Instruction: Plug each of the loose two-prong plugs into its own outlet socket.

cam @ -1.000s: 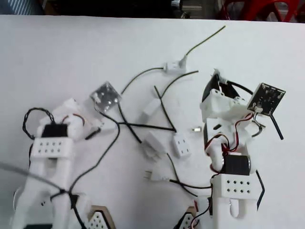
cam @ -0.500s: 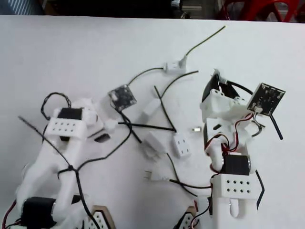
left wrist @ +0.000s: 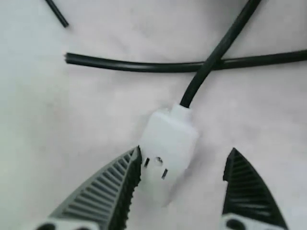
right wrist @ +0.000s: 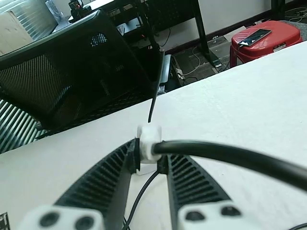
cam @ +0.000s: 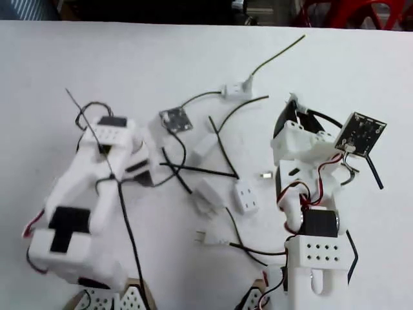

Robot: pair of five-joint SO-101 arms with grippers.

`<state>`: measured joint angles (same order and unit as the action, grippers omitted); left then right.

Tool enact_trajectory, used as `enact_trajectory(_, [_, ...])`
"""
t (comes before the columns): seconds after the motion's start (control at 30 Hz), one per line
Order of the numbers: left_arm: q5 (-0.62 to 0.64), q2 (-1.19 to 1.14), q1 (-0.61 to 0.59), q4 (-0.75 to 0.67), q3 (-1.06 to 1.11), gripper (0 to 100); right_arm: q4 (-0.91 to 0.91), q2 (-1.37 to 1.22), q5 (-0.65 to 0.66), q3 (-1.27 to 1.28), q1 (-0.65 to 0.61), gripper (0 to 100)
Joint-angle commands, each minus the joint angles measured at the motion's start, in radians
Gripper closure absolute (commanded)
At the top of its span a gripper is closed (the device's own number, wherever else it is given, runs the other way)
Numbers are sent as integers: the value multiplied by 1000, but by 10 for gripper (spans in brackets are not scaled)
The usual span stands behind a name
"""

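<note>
Left arm swings in from the table's near edge toward the tangle of cords.
The left gripper (left wrist: 186, 157) now sits with jaws apart astride a white outlet socket (left wrist: 168, 143) lying on the table (left wrist: 72, 124), one finger touching it, so a grab looks close. The right gripper (right wrist: 148, 149) hasn't budged, clamped on a white plug (right wrist: 147, 139).
</note>
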<state>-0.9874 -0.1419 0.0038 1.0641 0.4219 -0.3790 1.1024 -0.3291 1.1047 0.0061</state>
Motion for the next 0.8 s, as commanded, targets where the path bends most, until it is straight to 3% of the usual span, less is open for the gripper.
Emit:
enact_trajectory(0.0, [-6, -269, -62, 183, -377, 763, 12, 5, 3, -6, 7, 981])
enact_trajectory(0.17, [-5, -503, -101, 391, -729, 770, 12, 5, 3, -6, 7, 981])
enact_trajectory(0.3, [-2, -593, -94, 511, -893, 871, 12, 5, 3, -6, 7, 981])
enact_trajectory(0.47, [-5, -598, -59, 606, -927, 977, 13, 5, 3, -6, 7, 981])
enact_trajectory(0.63, [14, -598, -10, 681, -922, 978, 13, 5, 3, -6, 7, 981])
enact_trajectory(0.77, [120, -565, -4, 687, -931, 978, 13, 5, 3, -6, 7, 981])
